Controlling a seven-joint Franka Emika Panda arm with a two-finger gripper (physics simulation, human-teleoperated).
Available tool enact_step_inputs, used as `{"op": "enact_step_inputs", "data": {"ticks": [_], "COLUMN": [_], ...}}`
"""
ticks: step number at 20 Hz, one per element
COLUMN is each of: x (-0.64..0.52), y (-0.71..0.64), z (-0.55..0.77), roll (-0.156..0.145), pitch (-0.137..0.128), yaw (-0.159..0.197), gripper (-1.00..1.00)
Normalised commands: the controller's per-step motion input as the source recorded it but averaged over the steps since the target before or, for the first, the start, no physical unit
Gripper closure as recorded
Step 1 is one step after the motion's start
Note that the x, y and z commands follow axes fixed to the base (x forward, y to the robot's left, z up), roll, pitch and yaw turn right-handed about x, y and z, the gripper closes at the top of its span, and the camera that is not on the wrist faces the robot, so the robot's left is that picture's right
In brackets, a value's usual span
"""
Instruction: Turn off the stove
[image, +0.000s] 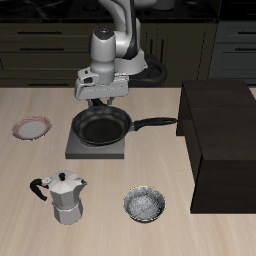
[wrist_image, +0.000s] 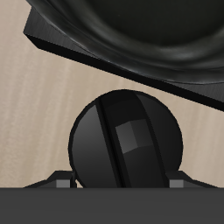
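Along the light wooden table (image: 110, 190), from one side edge to the other: a small pink-rimmed plate (image: 31, 127), a silver moka pot (image: 64, 197), the flat dark grey stove (image: 95, 147) mid-table carrying a black frying pan (image: 103, 127), a speckled metal bowl (image: 145, 205), a dark brown cabinet block (image: 222, 140). Dark kitchen drawers (image: 40, 45) line the back. The claw (image: 98, 104) hangs at the stove's back edge above a round black knob (wrist_image: 125, 140); whether it is clenched cannot be told.

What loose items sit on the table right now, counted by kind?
Stove: 1
Pan: 1
Moka pot: 1
Plate: 1
Bowl: 1
Cabinet: 1
Total: 6
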Motion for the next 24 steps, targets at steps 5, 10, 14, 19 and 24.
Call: {"op": "enact_step_inputs", "data": {"ticks": [5,10,14,19,24], "x": [0.02,0.01,0.04,0.08,0.02], "y": [-0.01,0.01,-0.01,0.02,0.1], "z": [0.06,0.07,0.04,0.01,0.04], "roll": [0.003,0.012,0.001,-0.02,0.006], "pitch": [-0.004,-0.002,0.011,0.022,0.007], "yaw": [-0.016,-0.02,-0.038,-0.107,-0.089], "gripper": [1.0,1.0,1.0,1.0,1.0]}}
